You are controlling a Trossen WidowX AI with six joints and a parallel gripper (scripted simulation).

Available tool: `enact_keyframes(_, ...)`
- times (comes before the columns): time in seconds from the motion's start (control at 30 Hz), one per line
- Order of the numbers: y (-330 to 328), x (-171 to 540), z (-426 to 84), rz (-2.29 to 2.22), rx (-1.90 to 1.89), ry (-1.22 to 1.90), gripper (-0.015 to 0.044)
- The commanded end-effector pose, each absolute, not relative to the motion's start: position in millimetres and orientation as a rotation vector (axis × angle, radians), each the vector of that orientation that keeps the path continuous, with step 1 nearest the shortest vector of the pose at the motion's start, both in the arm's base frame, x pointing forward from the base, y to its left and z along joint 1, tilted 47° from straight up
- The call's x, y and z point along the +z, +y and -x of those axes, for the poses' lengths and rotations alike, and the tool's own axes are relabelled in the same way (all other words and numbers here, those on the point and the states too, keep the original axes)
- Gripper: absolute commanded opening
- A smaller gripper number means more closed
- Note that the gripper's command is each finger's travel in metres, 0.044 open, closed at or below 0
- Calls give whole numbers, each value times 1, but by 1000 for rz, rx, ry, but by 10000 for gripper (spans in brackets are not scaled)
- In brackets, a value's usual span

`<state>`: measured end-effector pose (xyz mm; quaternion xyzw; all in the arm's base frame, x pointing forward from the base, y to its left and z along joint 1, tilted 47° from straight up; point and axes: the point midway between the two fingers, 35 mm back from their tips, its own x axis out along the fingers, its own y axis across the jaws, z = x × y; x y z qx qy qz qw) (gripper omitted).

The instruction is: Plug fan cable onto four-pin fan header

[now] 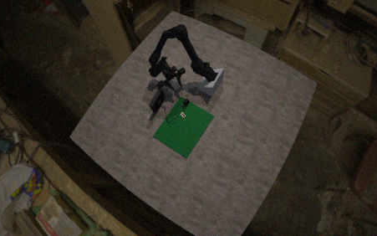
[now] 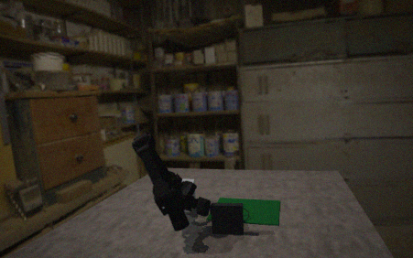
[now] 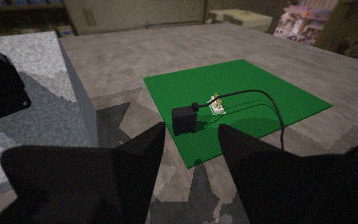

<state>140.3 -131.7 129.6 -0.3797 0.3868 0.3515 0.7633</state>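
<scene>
The green board [image 1: 188,140] [image 2: 265,215] [image 3: 280,95] lies flat. The white four-pin header [image 1: 182,115] [image 3: 216,106] stands on it, with bare golden pins showing in the wrist view. The black plug [image 1: 185,101] [image 3: 184,120] is apart from the header, near the board's edge; its exact contact with the board is unclear. A thin black cable [image 3: 278,112] arcs from it. My gripper [image 3: 192,128] is open and empty, its fingertips short of the plug in the wrist view. The black fan [image 1: 157,101] [image 2: 227,220] stands upright beside the board.
A grey sloped block [image 1: 214,87] [image 3: 27,85] stands under my arm's base, at the left in the wrist view. The grey table [image 1: 247,146] [image 2: 124,229] bears everything. Shelves and cabinets stand behind it.
</scene>
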Motion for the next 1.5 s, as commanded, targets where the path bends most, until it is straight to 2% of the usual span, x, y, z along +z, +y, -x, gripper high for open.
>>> enact_keyframes(0.0,-132,144,-137,849,752,838,205)
enact_keyframes(0.77,-103,111,-129,679,893,1350,205)
enact_keyframes(1.47,-100,108,-129,840,670,1806,205)
